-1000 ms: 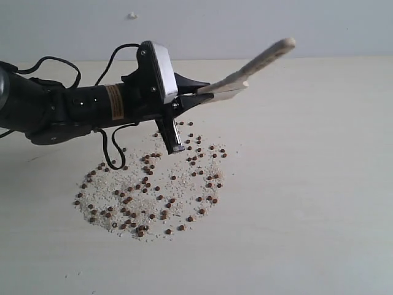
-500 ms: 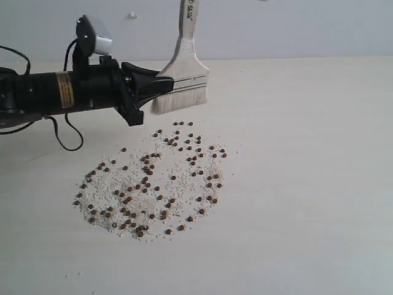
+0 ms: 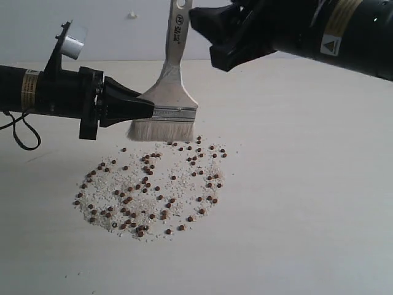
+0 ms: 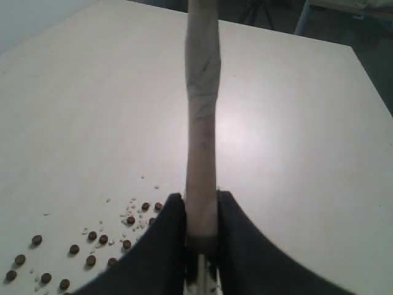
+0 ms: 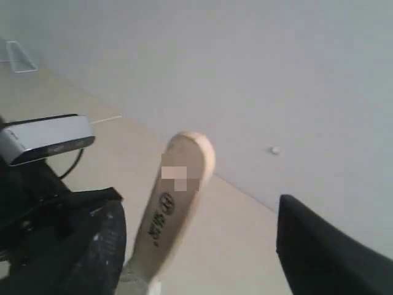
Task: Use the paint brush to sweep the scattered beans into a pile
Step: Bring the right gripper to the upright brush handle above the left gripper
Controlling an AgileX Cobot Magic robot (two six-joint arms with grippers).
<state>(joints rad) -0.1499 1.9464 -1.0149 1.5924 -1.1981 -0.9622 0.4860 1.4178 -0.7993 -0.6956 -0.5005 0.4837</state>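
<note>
Likely a robotics lab: pale worktable (image 3: 307, 209) against a plain grey wall (image 3: 110, 34).

On the handle of the paint brush (image 5: 174, 203) we see a dark print: a small round logo with a letter like H inside, and next to it one short word along the handle, perhaps "Sitan", but we are not sure of the letters. A small patch beside the logo is blurred. The right arm (image 3: 368, 43) carries a yellow label (image 3: 330, 43) with a black warning triangle; the left arm (image 3: 55, 92) carries a tan label (image 3: 27, 89), whose writing is too small for us to read.
</note>
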